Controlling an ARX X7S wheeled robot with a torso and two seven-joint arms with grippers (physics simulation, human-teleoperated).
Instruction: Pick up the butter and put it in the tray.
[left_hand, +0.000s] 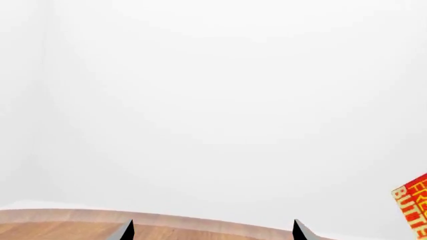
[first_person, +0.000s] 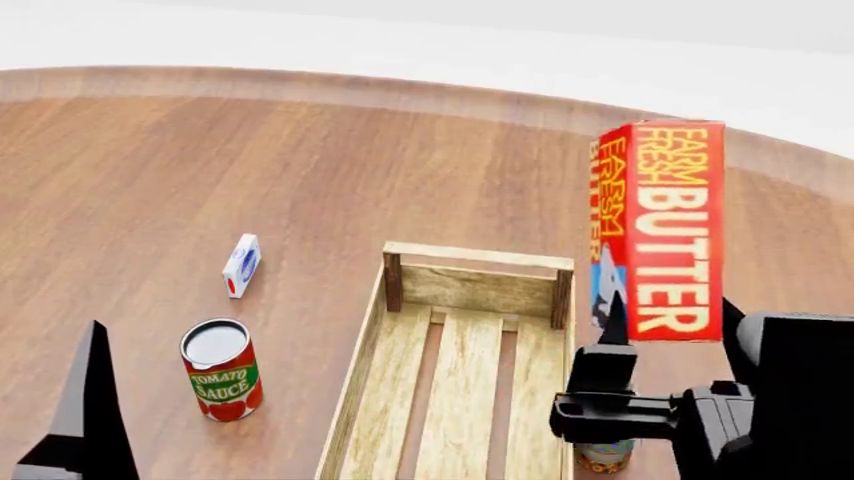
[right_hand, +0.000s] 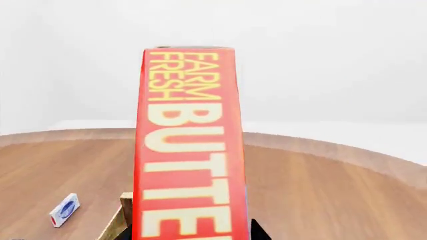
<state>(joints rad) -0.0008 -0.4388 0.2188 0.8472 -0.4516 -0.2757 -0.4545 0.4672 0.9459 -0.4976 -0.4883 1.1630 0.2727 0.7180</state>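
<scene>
Two grippers show in the head view, and only the right gripper (first_person: 674, 325) has anything in it: its dark fingers (first_person: 614, 325) stand on either side of the lower end of the butter (first_person: 661, 225), closed against the carton and holding it upright above the wooden table (first_person: 200, 160). The carton's red face with yellow and white lettering faces the camera, and a blue patch shows at its lower left corner. In the right wrist view the butter (right_hand: 188, 150) fills the middle of the picture, standing tall with the lettering running down its length.

From the head camera the butter sits at about 2 o'clock from the tray (first_person: 461, 350), to the right of the tray's far right corner post; whether it hangs over the inside or just outside the rim cannot be told. The tray lies lengthwise toward the robot, slatted bottom bare.

At 9 o'clock from the tray stands a tomato sauce can (first_person: 222, 370), upright, with a small white-blue-red carton (first_person: 242, 265) lying beyond it at about 11 o'clock. Another can (first_person: 605, 456) peeks out beneath the right gripper, mostly hidden.

Left gripper (left_hand: 213, 231): in its wrist view two dark fingertips (left_hand: 127, 230) stand well apart with nothing between them, the table edge below and a corner of the butter (left_hand: 413, 202) at the picture's edge.
</scene>
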